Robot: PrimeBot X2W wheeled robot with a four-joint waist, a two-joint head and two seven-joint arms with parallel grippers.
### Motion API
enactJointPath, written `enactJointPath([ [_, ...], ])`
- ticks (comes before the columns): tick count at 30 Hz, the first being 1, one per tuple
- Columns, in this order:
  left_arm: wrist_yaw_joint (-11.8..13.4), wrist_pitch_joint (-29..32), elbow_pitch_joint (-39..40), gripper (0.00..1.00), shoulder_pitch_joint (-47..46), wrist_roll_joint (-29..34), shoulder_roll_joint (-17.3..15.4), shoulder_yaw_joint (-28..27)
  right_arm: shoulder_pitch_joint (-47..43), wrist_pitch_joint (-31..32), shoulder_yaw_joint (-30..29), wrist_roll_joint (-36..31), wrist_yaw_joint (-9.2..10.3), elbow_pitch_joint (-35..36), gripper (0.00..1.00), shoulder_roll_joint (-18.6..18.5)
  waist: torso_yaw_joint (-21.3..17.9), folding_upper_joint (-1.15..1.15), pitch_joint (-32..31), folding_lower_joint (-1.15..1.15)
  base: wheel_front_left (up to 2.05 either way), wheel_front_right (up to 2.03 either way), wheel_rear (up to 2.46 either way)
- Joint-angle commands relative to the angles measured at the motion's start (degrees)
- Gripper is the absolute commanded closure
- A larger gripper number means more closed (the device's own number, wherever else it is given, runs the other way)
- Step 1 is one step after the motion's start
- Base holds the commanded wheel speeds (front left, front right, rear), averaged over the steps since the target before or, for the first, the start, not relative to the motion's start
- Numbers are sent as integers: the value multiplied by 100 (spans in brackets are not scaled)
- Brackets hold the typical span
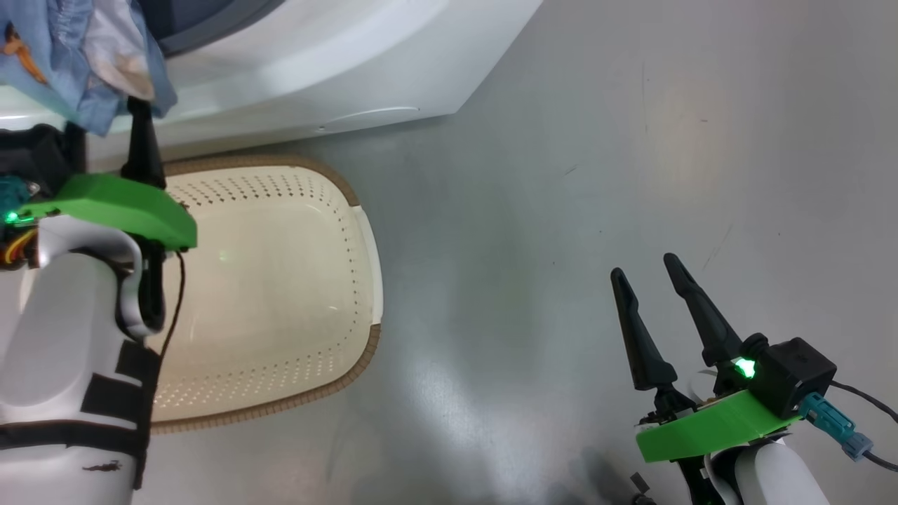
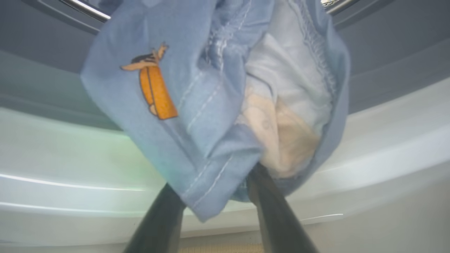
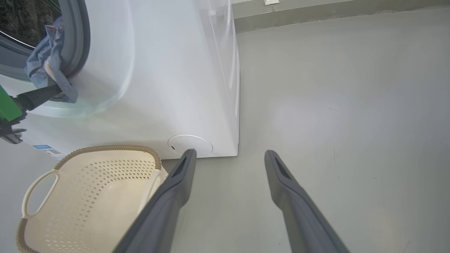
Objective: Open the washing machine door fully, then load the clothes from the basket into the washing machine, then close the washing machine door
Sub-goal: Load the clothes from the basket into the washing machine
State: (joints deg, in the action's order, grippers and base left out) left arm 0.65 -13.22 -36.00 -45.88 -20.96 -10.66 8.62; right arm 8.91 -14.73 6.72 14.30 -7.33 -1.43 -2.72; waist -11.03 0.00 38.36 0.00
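The light-blue clothes (image 1: 84, 56) with an orange motif and a cream garment inside hang bunched over the lower lip of the washing machine (image 1: 316, 63) opening. My left gripper (image 1: 105, 133) is right under them. In the left wrist view its two fingers stand apart, and the clothes (image 2: 197, 105) drape over and between the tips of the left gripper (image 2: 214, 189). In the right wrist view the clothes (image 3: 45, 66) cling to the grey gasket. The basket (image 1: 365, 245) on the floor holds nothing. My right gripper (image 1: 644, 266) hovers open over bare floor. The washing machine door is out of view.
The washing machine (image 3: 158, 70) has a round white cover (image 3: 190, 144) at its lower front corner, close to the basket (image 3: 105, 149) and my right gripper (image 3: 229, 153). Grey floor stretches to the right, up to a wall skirting (image 3: 316, 15).
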Motion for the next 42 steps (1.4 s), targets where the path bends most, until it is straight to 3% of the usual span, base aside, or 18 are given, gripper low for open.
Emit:
enactJointPath([
  [1, -39, -80, 86, 67, -38, 51, -152, -104, -30, -27, 139, 80, -16, 115, 0, -16, 11, 0, -8, 0, 0, 0, 0],
  [2, -65, -100, 83, 100, -28, 54, -136, -82, -35, -27, 135, 78, -16, 110, 0, -16, 25, 0, -19, 0, 0, 0, 0],
  [9, -113, -142, 276, 100, 99, 13, -24, -36, -28, -27, 132, 74, -16, 89, 0, -16, 99, 0, -54, 0, 0, 0, 0],
  [15, -140, -53, 935, 100, 353, -25, 97, 95, -84, -27, 112, 50, -16, 79, 0, -16, 169, 0, -115, 0, 0, 0, 0],
  [24, 78, 599, 1936, 100, 205, 19, -140, 78, -71, -27, 256, 55, -16, 21, 0, -16, 119, 0, -184, 0, 0, 0, 0],
  [31, 119, 800, 1362, 100, -627, 148, -494, -28, -57, -27, 490, 100, -16, -30, 0, -16, -171, 0, -172, 0, 0, 0, 0],
  [42, 133, 738, -451, 100, -2230, 538, -1031, 57, -157, -27, 871, 317, -16, -75, 0, -16, -898, 0, 56, 0, 0, 0, 0],
])
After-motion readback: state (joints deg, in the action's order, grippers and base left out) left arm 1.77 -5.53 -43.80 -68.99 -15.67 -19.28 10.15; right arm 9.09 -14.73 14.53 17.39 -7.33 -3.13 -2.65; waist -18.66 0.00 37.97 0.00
